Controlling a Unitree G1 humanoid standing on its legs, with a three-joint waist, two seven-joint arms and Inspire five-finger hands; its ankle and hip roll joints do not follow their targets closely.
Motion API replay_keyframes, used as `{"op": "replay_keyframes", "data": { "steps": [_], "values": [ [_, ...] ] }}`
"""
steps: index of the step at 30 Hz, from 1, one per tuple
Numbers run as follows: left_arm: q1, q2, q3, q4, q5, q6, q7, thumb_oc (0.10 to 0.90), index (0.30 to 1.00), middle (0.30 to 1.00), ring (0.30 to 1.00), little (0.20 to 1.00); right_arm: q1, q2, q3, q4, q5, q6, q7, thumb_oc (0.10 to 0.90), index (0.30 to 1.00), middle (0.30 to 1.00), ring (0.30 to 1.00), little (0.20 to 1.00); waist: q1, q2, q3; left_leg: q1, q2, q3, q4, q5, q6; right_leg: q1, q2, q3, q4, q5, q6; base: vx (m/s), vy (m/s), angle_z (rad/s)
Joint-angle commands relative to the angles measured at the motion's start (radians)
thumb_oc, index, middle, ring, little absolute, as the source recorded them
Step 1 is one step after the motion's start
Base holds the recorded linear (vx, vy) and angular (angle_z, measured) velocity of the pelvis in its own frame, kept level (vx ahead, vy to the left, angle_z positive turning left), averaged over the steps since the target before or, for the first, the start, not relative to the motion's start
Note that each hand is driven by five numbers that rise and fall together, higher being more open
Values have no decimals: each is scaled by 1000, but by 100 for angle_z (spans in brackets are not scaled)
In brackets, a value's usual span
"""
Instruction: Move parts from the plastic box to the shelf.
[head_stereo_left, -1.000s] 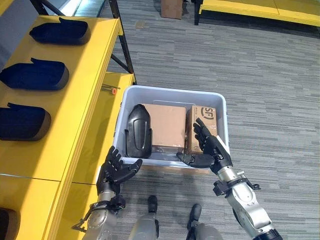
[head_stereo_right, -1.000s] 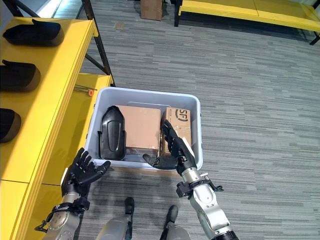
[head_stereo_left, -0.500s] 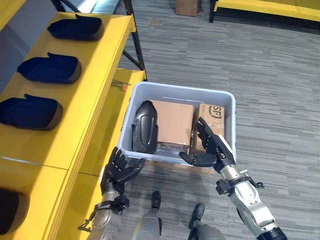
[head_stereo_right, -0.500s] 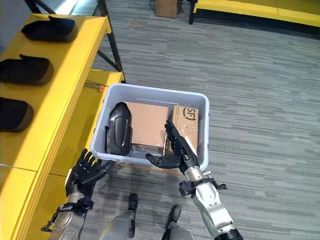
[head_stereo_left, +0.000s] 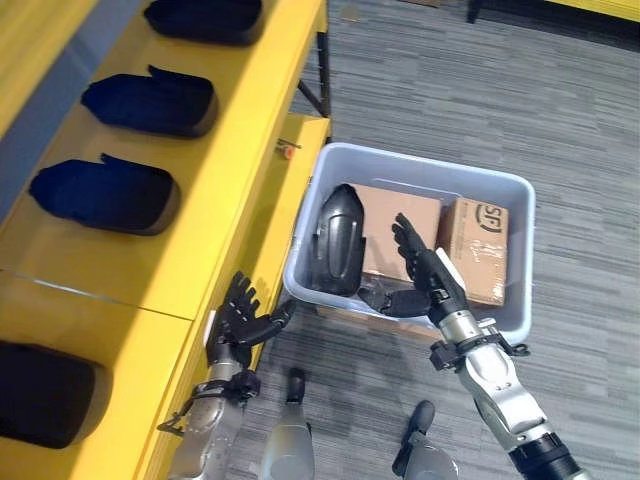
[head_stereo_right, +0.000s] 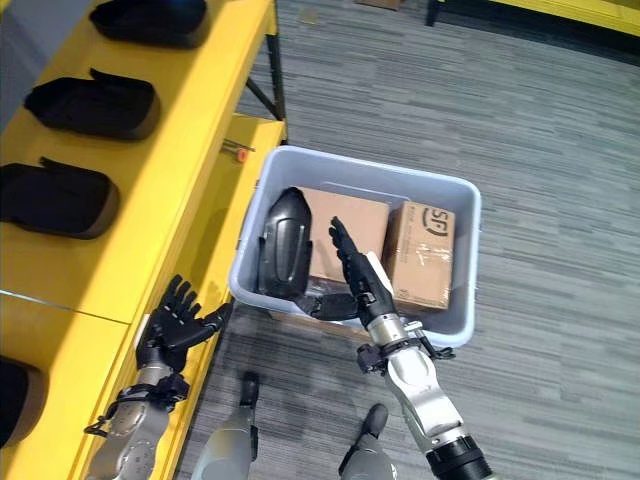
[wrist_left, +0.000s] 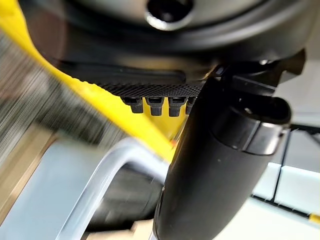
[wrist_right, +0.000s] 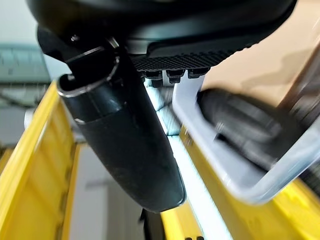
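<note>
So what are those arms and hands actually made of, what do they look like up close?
Each arm is a smooth silver-grey shell that ends in a dark collar at the wrist. The left hand and right hand are black and shaped like a person's, with slim jointed fingers and a thumb. The right hand has a white panel along its edge. Up close, each thumb is a fat glossy black cylinder and the palm has a ridged black pad.

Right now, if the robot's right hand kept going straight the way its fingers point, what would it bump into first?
Probably the brown cardboard box inside the plastic box. The open right hand already reaches over the near rim; the black part lies to its left. Depth is unclear.
</note>
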Motion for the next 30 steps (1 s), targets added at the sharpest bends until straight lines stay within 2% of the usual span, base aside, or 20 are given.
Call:
{"op": "replay_keyframes", "data": {
  "steps": [1,8,11,13,14,17,18,19,20,21,22,23,24,27,28,29,30],
  "values": [
    [26,5,10,-134,19,-80,-35,900,1000,1000,1000,1000,-97,-62,-44,-167,-53,-109,-12,900,1000,1000,1000,1000,-30,-2,-58,23,81,53,15,-30,12,14,15,1,86,-115,38,-2,42,7],
    [66,47,29,-174,24,-68,-67,900,1000,1000,1000,1000,-196,-198,-83,-274,-130,-122,-11,900,1000,1000,1000,1000,-13,-43,-33,-13,74,41,23,-31,17,-13,6,-15,106,-112,51,-4,12,4],
    [74,58,34,-182,19,-67,-72,900,1000,1000,1000,1000,-231,-243,-80,-267,-159,-120,-18,900,1000,1000,1000,1000,-6,-52,-27,-23,76,35,23,-27,16,-22,7,-19,113,-112,51,-6,-7,1],
    [82,66,42,-192,16,-69,-75,900,1000,1000,1000,1000,-261,-302,-90,-268,-186,-119,-26,900,1000,1000,1000,1000,5,-63,-12,-25,84,31,23,-25,12,-27,9,-23,126,-120,51,-13,-50,4],
    [89,73,47,-199,12,-71,-80,900,1000,1000,1000,1000,-306,-386,-92,-273,-219,-117,-29,900,1000,1000,1000,1000,14,-72,-3,-33,87,27,20,-17,7,-34,12,-29,135,-124,51,-18,-54,11],
    [99,84,56,-210,8,-71,-86,900,1000,1000,1000,1000,-346,-470,-94,-280,-233,-119,-28,900,1000,1000,1000,1000,22,-79,12,-37,94,22,12,-4,0,-45,17,-36,153,-131,48,-10,-30,15],
    [98,84,56,-210,8,-71,-86,900,1000,1000,1000,1000,-347,-471,-93,-279,-232,-119,-28,900,1000,1000,1000,1000,21,-79,11,-41,93,21,11,0,2,-47,17,-37,150,-128,47,-9,-20,7],
    [102,89,60,-211,9,-70,-87,900,1000,1000,1000,1000,-359,-514,-91,-282,-244,-119,-18,900,1000,1000,1000,1000,23,-82,15,-39,96,20,7,1,-2,-49,19,-38,157,-133,46,0,0,0],
    [102,89,60,-211,9,-70,-87,900,1000,1000,1000,1000,-359,-514,-91,-282,-244,-119,-18,900,1000,1000,1000,1000,23,-82,15,-39,96,20,7,1,-2,-49,19,-38,157,-133,46,-16,-53,0],
    [115,105,70,-216,6,-73,-98,900,1000,1000,1000,1000,-421,-644,-64,-275,-261,-126,-2,900,1000,1000,1000,1000,35,-85,32,-48,106,14,-2,16,-10,-70,25,-44,181,-145,43,-39,-66,7],
    [116,116,70,-217,2,-77,-101,900,1000,1000,1000,1000,-478,-702,-10,-246,-284,-124,-3,900,1000,1000,1000,1000,43,-83,43,-54,112,11,-4,24,-15,-82,27,-46,196,-153,41,-39,-66,9],
    [116,115,71,-217,2,-77,-101,900,1000,1000,1000,1000,-480,-702,-8,-245,-284,-125,-3,900,1000,1000,1000,1000,42,-83,43,-54,112,11,-4,24,-15,-82,27,-46,196,-153,41,-66,-81,10],
    [106,138,62,-219,-3,-85,-103,900,1000,1000,1000,1000,-616,-794,124,-166,-329,-122,3,900,1000,1000,1000,1000,60,-77,69,-70,120,4,-8,38,-22,-110,28,-55,230,-164,37,-64,-72,1],
    [86,160,53,-220,-5,-95,-104,900,1000,1000,1000,1000,-753,-869,262,-138,-402,-127,11,900,1000,1000,1000,1000,79,-70,91,-88,129,-4,-12,53,-29,-134,30,-67,257,-176,34,-38,-76,1],
    [86,154,55,-219,-5,-95,-104,900,1000,1000,1000,1000,-771,-868,280,-131,-401,-128,8,900,1000,1000,1000,1000,73,-67,91,-90,129,-5,-12,53,-29,-135,30,-67,259,-177,33,-45,-97,10],
    [76,171,46,-217,-3,-99,-102,900,1000,1000,1000,1000,-865,-905,384,-103,-460,-131,17,900,1000,1000,1000,1000,94,-58,110,-113,134,-15,-11,66,-37,-159,30,-75,286,-189,28,-44,-97,17],
    [68,184,41,-216,-1,-101,-101,900,1000,1000,1000,1000,-912,-923,440,-90,-502,-128,21,900,1000,1000,1000,1000,102,-56,117,-123,136,-18,-11,71,-40,-169,31,-81,297,-196,26,12,-170,17]
  ]
}}
